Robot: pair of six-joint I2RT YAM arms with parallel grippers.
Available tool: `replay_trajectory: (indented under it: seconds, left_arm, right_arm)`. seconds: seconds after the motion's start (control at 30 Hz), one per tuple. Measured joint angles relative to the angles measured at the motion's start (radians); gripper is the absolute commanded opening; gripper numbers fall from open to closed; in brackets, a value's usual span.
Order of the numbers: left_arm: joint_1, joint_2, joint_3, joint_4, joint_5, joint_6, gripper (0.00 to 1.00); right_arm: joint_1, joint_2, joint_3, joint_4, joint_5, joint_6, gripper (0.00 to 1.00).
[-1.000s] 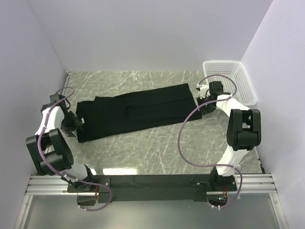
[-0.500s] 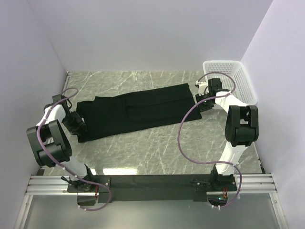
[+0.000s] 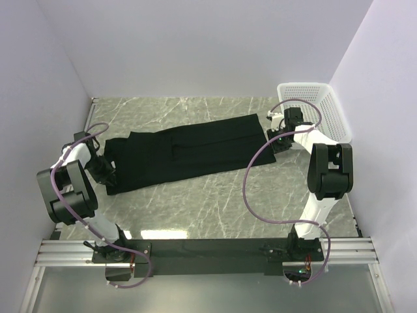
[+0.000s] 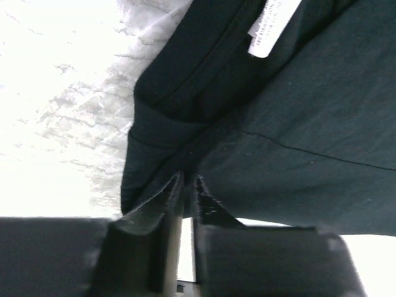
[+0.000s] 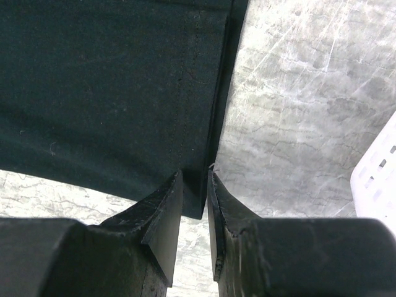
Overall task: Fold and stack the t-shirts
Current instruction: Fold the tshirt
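This is a robotics lab work cell. Plain white partition walls (image 3: 195,45) box in a marble-patterned tabletop (image 3: 215,208). Two robot arms, the left arm (image 3: 65,195) and the right arm (image 3: 329,173), are bolted to an aluminium rail (image 3: 208,246) at its near edge. Exposed purple cables (image 3: 247,189) loop along both arms, and a white plastic basket (image 3: 303,85) sits in the far right corner.

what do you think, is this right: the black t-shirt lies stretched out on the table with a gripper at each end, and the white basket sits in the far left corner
One thing is wrong: the white basket sits in the far right corner, as the top external view shows. The black t-shirt does lie stretched out, with the left gripper and right gripper at its ends.
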Motion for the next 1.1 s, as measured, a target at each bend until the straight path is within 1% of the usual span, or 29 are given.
replay_trajectory:
  seconds: [0.1, 0.37, 0.5, 0.6, 0.7, 0.83, 0.93, 1.0, 1.1]
  left_arm:
    - [0.000, 0.008, 0.000, 0.000, -0.010, 0.003, 0.01]
    - [0.000, -0.003, 0.000, -0.003, -0.048, 0.005, 0.01]
    - [0.000, -0.074, 0.000, -0.007, -0.088, 0.004, 0.01]
    - [0.000, -0.129, 0.000, -0.007, -0.112, 0.004, 0.01]
    - [0.000, -0.147, 0.000, -0.006, -0.126, 0.004, 0.01]
    - [0.000, -0.140, -0.001, -0.006, -0.127, 0.004, 0.00]
    - [0.000, -0.135, -0.001, -0.006, -0.127, 0.002, 0.01]
    - [0.000, -0.133, -0.002, -0.006, -0.124, -0.003, 0.01]
    - [0.000, -0.133, -0.002, -0.007, -0.124, -0.003, 0.01]
  right_arm:
    - [0.000, 0.000, 0.000, 0.000, -0.001, 0.000, 0.30]
    - [0.000, 0.000, 0.001, -0.003, -0.019, 0.014, 0.32]
    - [0.000, 0.000, 0.013, -0.010, -0.023, 0.027, 0.39]
    - [0.000, 0.002, 0.029, -0.016, -0.022, 0.038, 0.40]
    - [0.000, 0.009, 0.042, -0.017, -0.019, 0.042, 0.40]
    - [0.001, 0.034, 0.048, -0.018, -0.014, 0.042, 0.38]
    - [0.013, 0.049, 0.048, -0.025, -0.006, 0.042, 0.35]
    - [0.022, 0.052, 0.048, -0.029, -0.006, 0.042, 0.32]
    - [0.028, 0.052, 0.048, -0.031, -0.006, 0.042, 0.25]
